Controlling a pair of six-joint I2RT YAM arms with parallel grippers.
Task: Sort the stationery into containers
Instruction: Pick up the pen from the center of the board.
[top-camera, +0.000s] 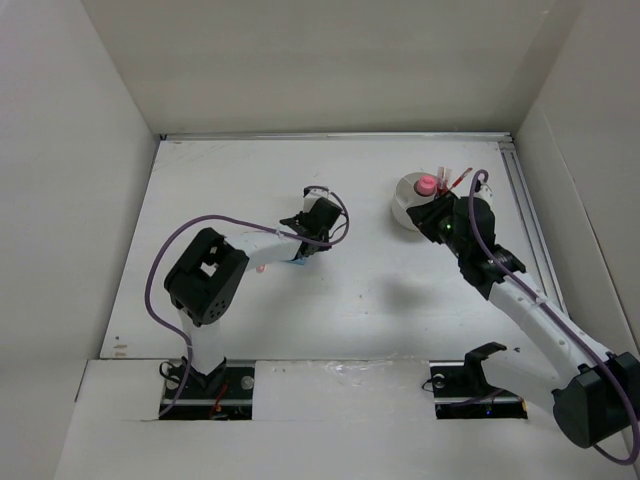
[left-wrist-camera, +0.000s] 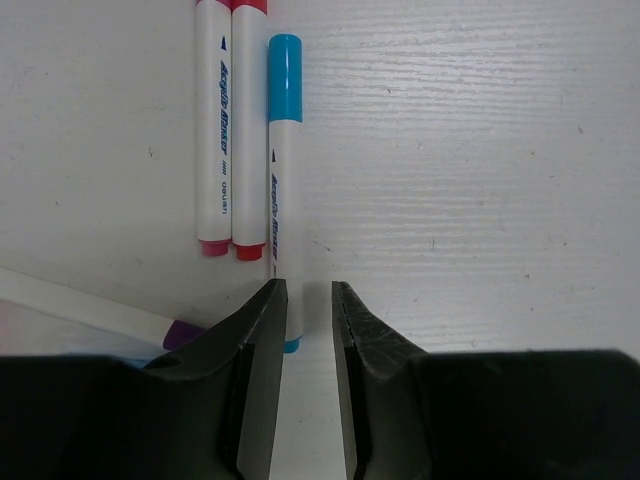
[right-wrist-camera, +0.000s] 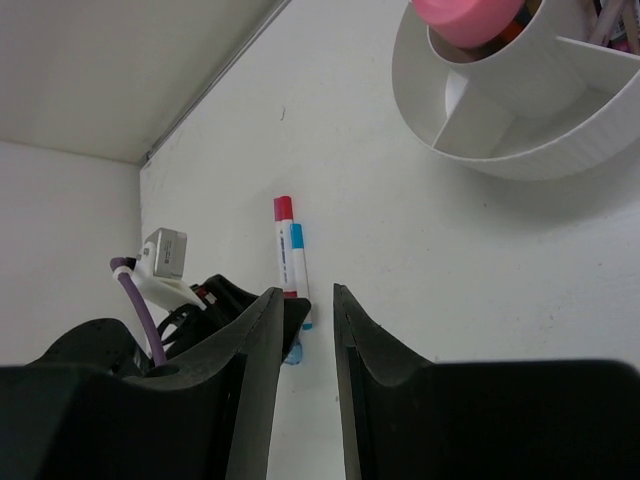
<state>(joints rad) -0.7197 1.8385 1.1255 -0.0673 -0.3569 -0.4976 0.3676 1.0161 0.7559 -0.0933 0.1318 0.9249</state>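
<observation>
White tabletop (left-wrist-camera: 480, 150) bearing four loose markers in the left wrist view. The left gripper (left-wrist-camera: 308, 292) has its jaws drawn nearly together, a narrow slit between them, and holds nothing. It sits at the near end of one blue-capped marker (left-wrist-camera: 285, 180). Two red-ended markers (left-wrist-camera: 213, 130) lie side by side, touching, just beside that one. One purple-tipped marker (left-wrist-camera: 100, 312) lies aslant nearby. The right gripper (right-wrist-camera: 308, 295), likewise nearly closed on nothing, hovers near the single round white tub (right-wrist-camera: 520, 150). The tub's divided compartments hold one pink roll (right-wrist-camera: 465, 18) and a few thin pink and red pens (top-camera: 452, 178).
</observation>
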